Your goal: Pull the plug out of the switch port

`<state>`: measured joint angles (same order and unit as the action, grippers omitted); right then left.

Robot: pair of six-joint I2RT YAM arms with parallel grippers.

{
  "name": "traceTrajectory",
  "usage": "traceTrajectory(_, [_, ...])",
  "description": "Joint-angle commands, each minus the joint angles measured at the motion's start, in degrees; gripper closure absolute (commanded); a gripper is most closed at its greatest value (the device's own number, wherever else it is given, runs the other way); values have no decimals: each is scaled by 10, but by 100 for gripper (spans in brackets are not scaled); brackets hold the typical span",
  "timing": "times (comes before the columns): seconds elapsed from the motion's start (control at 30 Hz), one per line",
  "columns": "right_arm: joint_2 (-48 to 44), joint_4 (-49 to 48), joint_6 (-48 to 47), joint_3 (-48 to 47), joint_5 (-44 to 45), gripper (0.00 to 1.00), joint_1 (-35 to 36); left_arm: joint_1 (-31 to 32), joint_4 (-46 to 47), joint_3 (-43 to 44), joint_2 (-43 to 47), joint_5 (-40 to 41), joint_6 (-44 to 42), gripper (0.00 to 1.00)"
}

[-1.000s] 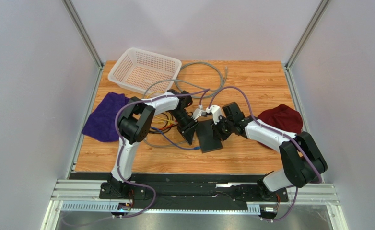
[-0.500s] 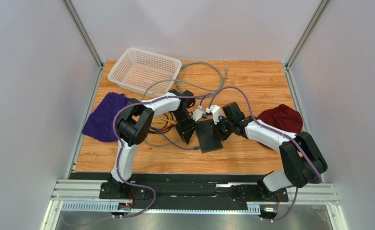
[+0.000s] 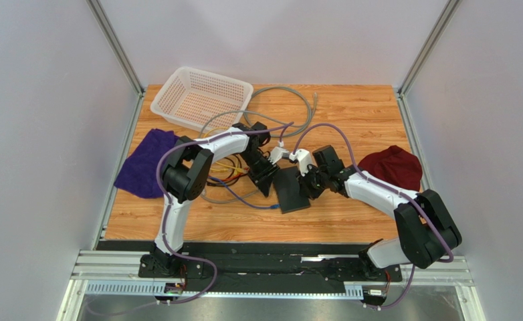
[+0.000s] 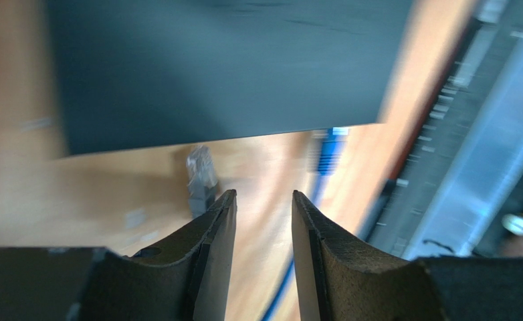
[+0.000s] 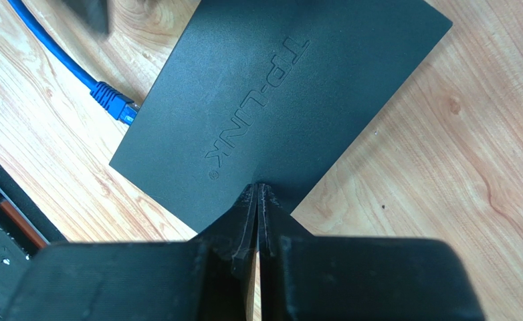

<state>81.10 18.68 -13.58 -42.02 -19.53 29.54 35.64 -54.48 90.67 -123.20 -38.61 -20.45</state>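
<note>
- The switch [image 3: 291, 189] lies flat on the wooden table [image 3: 351, 114] between the two arms. Its socket edge is turned toward the left arm.
- A blue plug [image 5: 114, 100] meets that socket edge at the corner nearest the arm bases and looks seated in a port. A grey plug [image 4: 200, 175] sits further along the same edge, too blurred to tell whether it is in or out.
- The left gripper [image 4: 263, 200] hovers just off the socket edge. Its fingers [image 4: 211, 227] are parted, hold nothing, and aim between the two plugs.
- The right gripper [image 5: 257, 194] is at the switch's opposite edge, clenched on nothing. Its tips meet the rim, apparently to pin the box, though I can't confirm contact.
- Lined up like this, the left claw could close on bare wood or take the wrong plug.
- If the latch tab isn't pressed, a pull would likely drag the whole box, and closed tips on a smooth rim may slip off.
- Loose cables [image 3: 227, 175] bunched beyond the socket edge could snag the left arm.
- Beyond the switch stands a white mesh basket [image 3: 204, 97]. A purple cloth [image 3: 144, 170] lies out past the socket side and a dark red cloth [image 3: 394, 164] past the opposite side.
- Pale walls [image 3: 43, 134] enclose the table.
</note>
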Motion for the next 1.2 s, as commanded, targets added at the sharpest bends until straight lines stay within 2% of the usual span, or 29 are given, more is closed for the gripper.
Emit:
traceTrajectory(0.0, [-4, 19, -11, 13, 17, 96, -3, 14, -20, -7, 14, -153, -28, 56])
traceTrajectory(0.2, [-6, 20, -13, 11, 18, 96, -2, 16, -17, 3, -15, -170, -26, 55])
traceTrajectory(0.43, [-24, 25, -16, 20, 22, 95, -3, 26, -12, 11, -40, -153, -14, 59])
traceTrajectory(0.7, [-23, 28, -19, 19, 20, 95, -4, 36, 12, 6, -53, -147, -3, 57])
traceTrajectory(1.17, [-25, 27, -18, 19, 18, 95, -3, 39, 6, 35, -96, -173, 11, 59])
